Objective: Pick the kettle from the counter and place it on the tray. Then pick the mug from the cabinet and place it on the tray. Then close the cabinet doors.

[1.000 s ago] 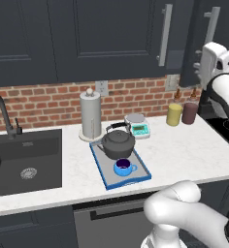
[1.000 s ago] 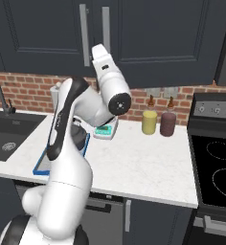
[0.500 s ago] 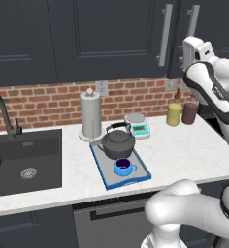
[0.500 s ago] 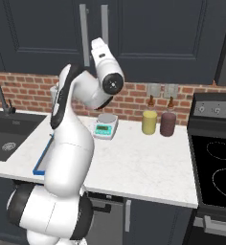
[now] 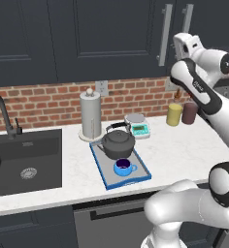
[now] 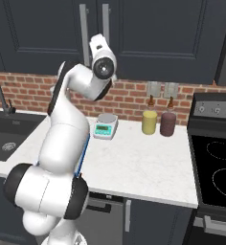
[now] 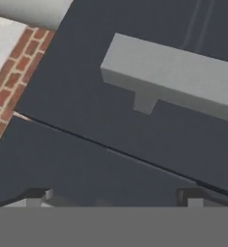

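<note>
The dark grey kettle (image 5: 118, 143) and the small blue mug (image 5: 122, 167) both stand on the blue-rimmed tray (image 5: 98, 164) on the white counter (image 5: 184, 145). My gripper (image 5: 179, 42) (image 6: 98, 44) is raised high against the navy cabinet (image 5: 111, 38), close to the cabinet doors' grey bar handles (image 5: 164, 35) (image 6: 84, 34). In the hand view the open gripper (image 7: 113, 198) faces a door panel at very short range. A light grey handle bar (image 7: 174, 84) crosses above its fingertips (image 7: 36, 195), with nothing between them. Both doors look flush with the cabinet front.
A paper-towel cylinder (image 5: 90, 115) and a small scale (image 5: 137, 126) stand behind the tray. A yellow jar (image 5: 174, 114) and a maroon jar (image 5: 189, 112) sit by the brick wall. The sink (image 5: 24, 160) lies to the left, the stove (image 6: 215, 158) to the right.
My hand has swung left and slightly up, from the right edge of the left base view to the cabinet door handles. The kettle, mug and tray have not moved.
</note>
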